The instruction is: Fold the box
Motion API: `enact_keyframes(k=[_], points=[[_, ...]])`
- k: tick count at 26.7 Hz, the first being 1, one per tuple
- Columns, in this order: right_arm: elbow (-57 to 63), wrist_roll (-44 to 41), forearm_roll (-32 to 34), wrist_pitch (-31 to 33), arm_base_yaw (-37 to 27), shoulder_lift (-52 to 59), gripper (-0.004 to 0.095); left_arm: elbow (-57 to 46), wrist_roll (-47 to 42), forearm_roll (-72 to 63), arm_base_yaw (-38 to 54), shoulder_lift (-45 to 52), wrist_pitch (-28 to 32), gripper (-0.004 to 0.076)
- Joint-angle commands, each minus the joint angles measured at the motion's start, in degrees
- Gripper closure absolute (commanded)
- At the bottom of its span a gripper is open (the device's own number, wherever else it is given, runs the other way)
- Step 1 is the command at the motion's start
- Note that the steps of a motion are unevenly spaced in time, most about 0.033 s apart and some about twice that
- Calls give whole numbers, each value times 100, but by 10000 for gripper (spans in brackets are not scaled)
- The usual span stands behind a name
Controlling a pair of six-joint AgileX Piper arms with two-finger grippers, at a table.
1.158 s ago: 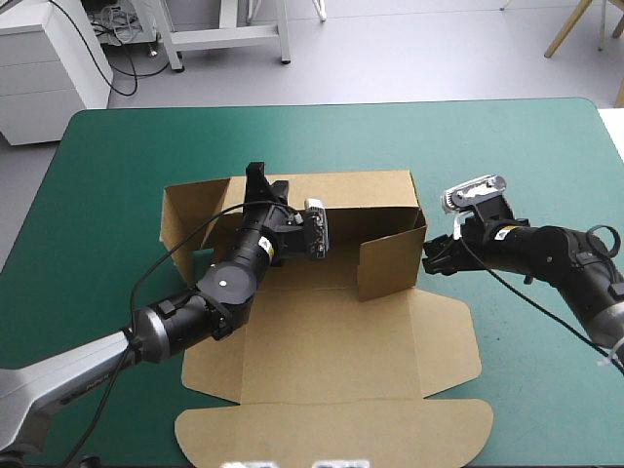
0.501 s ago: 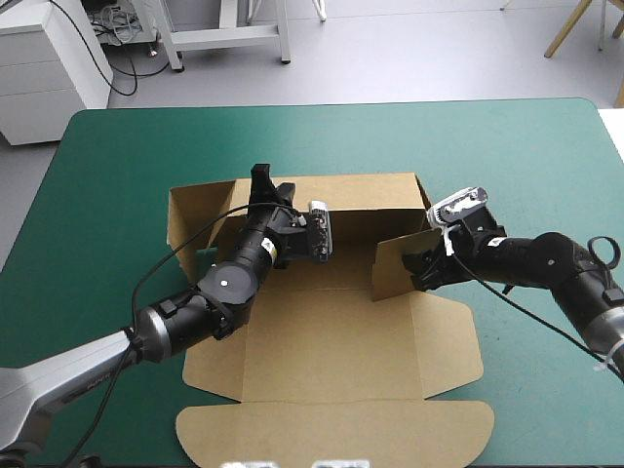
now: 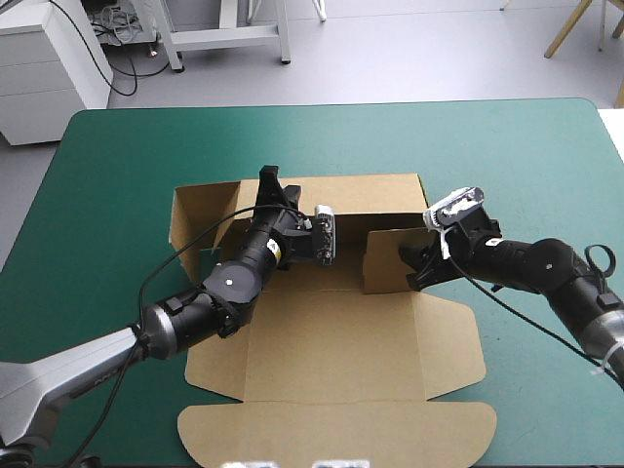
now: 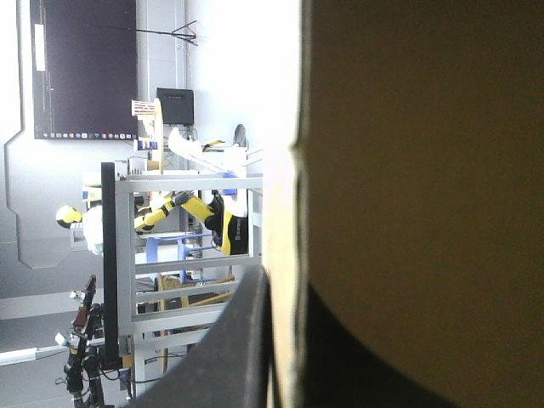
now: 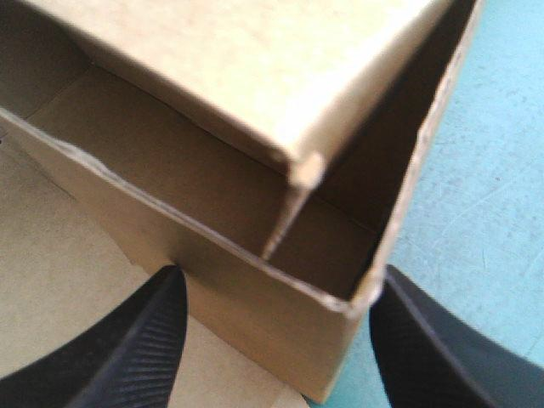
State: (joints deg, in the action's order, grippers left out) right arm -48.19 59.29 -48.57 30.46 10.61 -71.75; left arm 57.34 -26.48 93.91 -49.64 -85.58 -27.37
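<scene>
Board of the brown box (image 3: 331, 351) lies spread at the middle of the teal-green desk (image 3: 107, 175), with the lid flat toward the near edge and the left and back walls raised. On the back wall's top edge sits the left gripper (image 3: 269, 187), its jaws all but closed with the board between them. Farther right, the right wall (image 3: 385, 261) stands angled inward. The right gripper (image 3: 419, 261) is just beside it, jaws wide, a box corner between them.

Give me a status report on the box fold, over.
Left gripper shut on the box at its back wall. Right gripper open, around the corner of the raised right flap. Nothing seen in the way.
</scene>
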Motion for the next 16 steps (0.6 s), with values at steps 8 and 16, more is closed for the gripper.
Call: enact_keyframes(k=[8,16], points=[[-158,60,-97,-491,537,-27,761,158,-43,135,-40,172,71,734],[-158,60,-67,-478,537,-27,926,158,-67,77,-40,183,39,594]])
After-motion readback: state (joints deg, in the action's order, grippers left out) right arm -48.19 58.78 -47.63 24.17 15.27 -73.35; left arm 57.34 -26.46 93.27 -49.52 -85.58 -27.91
